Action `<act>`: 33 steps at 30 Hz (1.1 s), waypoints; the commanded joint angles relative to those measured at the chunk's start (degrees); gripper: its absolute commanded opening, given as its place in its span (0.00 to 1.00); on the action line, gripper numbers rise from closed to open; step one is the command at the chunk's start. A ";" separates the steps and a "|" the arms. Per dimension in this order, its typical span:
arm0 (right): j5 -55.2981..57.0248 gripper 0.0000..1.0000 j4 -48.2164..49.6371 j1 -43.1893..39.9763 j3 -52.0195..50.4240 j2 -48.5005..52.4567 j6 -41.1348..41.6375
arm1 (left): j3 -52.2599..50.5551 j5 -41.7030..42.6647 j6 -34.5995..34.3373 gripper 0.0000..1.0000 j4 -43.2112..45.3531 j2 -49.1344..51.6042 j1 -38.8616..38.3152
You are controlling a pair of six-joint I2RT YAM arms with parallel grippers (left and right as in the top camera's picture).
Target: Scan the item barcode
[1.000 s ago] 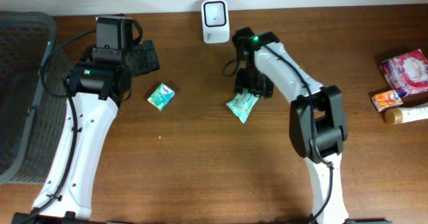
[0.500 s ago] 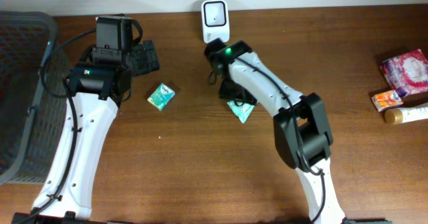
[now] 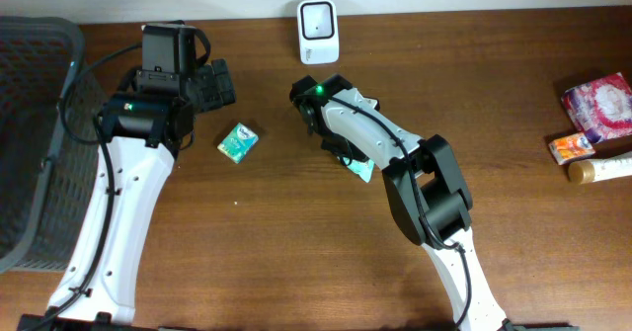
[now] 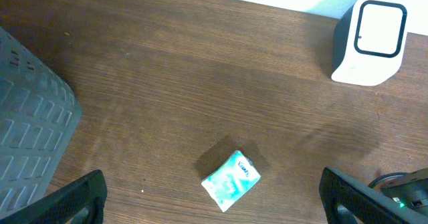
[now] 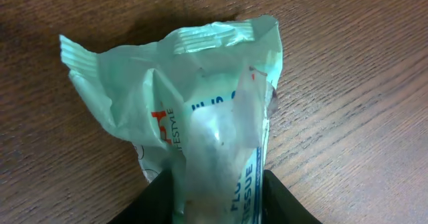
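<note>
Grip matters: right tool (image 5: 217, 194) pinches the pale green plastic packet (image 5: 194, 103); lift cleanly, turning its barcode toward the upper-centre white boxy scanner (image 3: 318, 32).

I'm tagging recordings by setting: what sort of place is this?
Likely a mock shop checkout on a wooden table: a white barcode scanner by the wall, a dark mesh basket at the left edge, packaged goods at the right.

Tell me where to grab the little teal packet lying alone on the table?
Probably from straight above, pinching the teal packet across its narrower width. It lies flat and turned diagonally on the table, so turn the grip to match its slant.
</note>
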 commanded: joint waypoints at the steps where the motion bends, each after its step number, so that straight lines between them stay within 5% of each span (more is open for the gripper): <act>1: -4.17 0.33 -0.02 -0.98 1.73 1.31 -6.40 | 0.04 -0.63 0.70 0.99 0.07 -0.35 0.39; 2: -8.98 0.31 -0.02 -2.36 3.63 0.90 -10.86 | 0.04 -0.61 0.70 0.99 0.07 -0.35 0.39; 3: -18.21 0.18 0.00 -5.29 7.08 0.07 -19.52 | 0.04 -0.61 0.68 0.99 0.07 -0.35 0.39; 9: -61.42 0.19 1.07 -17.97 9.53 -0.33 -49.42 | 0.04 -0.63 0.70 0.99 0.07 -0.35 0.39; 15: -70.95 0.20 8.39 -23.41 -6.60 -0.22 -52.83 | 0.04 -0.63 0.70 0.99 0.07 -0.35 0.39; 23: -58.40 0.58 1.51 -25.88 -3.87 -9.07 -51.41 | 0.04 -0.63 0.70 0.99 0.04 -0.35 0.39; 27: -36.06 0.61 5.97 -14.16 1.88 -11.39 -34.69 | 0.04 -0.63 0.70 0.99 0.07 -0.35 0.39; 29: -20.76 0.81 11.93 -6.71 1.84 -11.26 -25.79 | 0.04 -0.63 0.70 0.99 0.04 -0.35 0.39; 33: -3.52 0.76 16.87 2.62 1.84 -9.07 -15.13 | 0.04 -0.63 0.70 0.99 0.07 -0.35 0.39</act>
